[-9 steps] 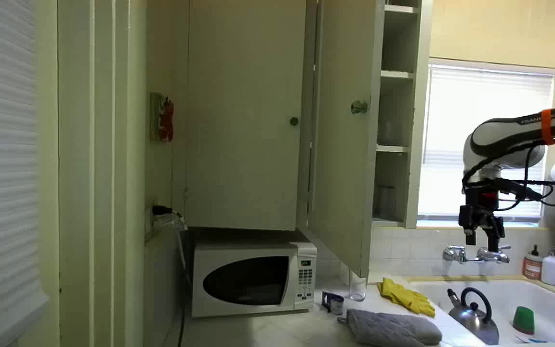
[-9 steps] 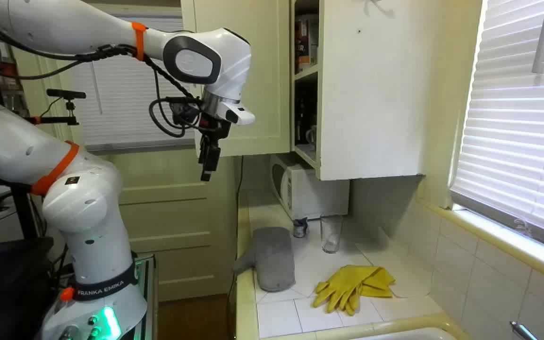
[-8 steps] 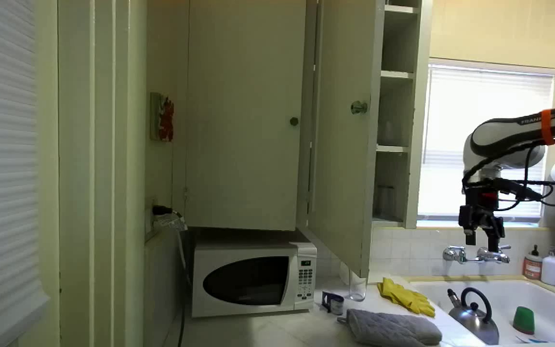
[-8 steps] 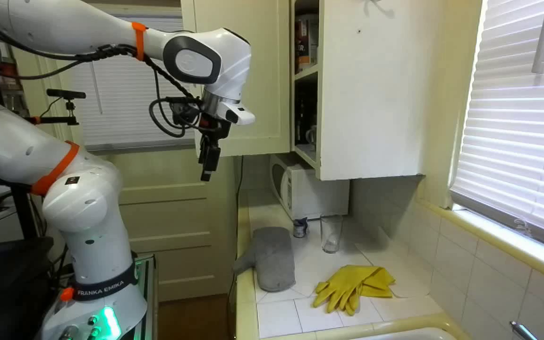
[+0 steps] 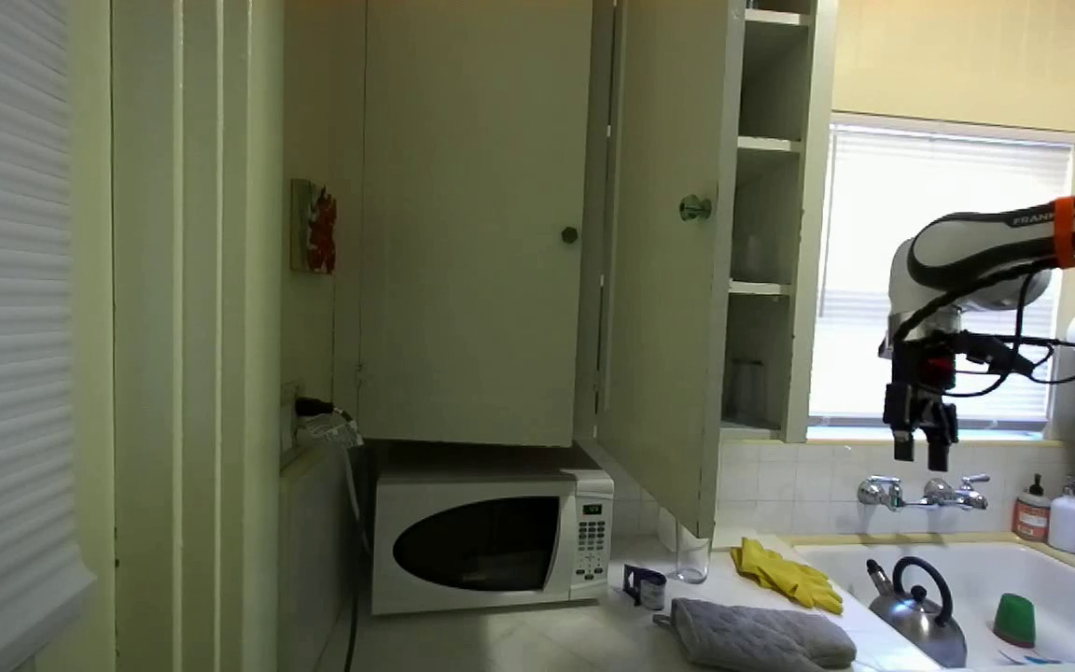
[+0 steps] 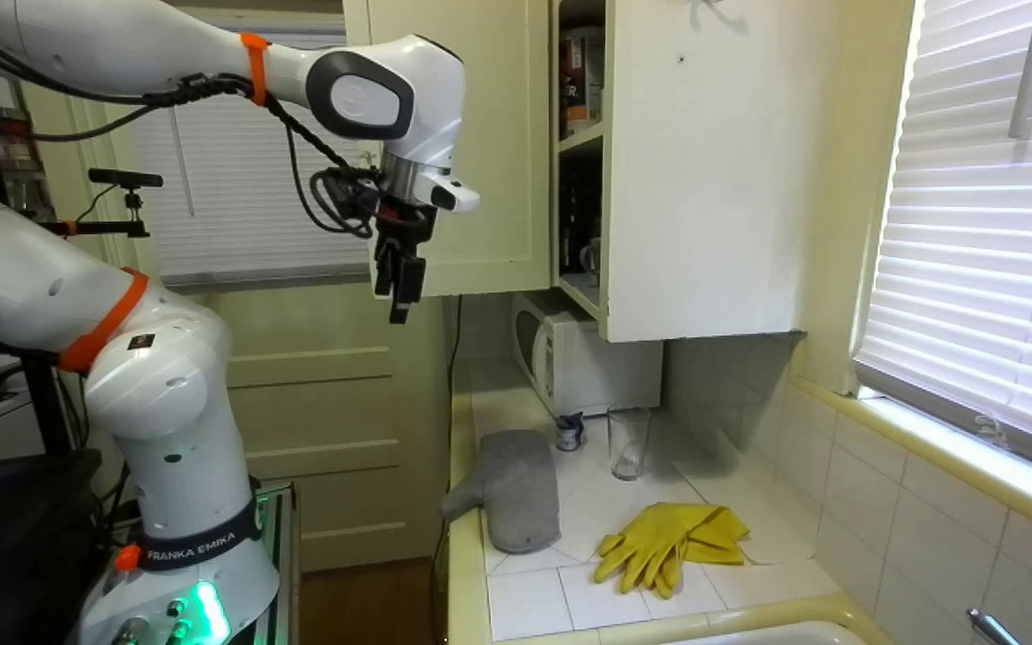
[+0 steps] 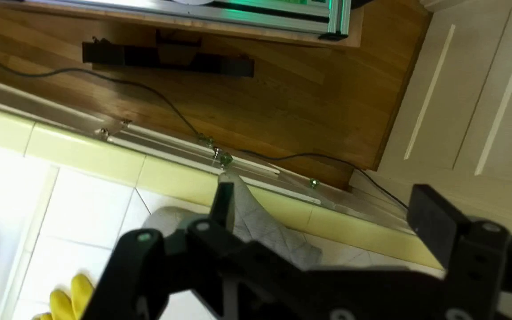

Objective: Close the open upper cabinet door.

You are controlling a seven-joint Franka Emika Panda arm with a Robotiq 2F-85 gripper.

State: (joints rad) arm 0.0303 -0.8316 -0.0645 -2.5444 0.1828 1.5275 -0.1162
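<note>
Upper cabinet door (image 5: 663, 299) open, perhaps a mug (image 6: 594, 254) inside

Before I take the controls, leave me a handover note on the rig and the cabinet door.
Gripper: open, holding nothing, apart from the upper cabinet door.
Door: stands open, shelves exposed; its knob is ungripped.
Done: closing not yet achieved.
Left: bring the gripper to the door and swing it shut, likely by pushing on its knob side.

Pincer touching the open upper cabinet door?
Apart. An exterior view shows it: shelves and window blind visible between the pincer and upper cabinet door.
</note>
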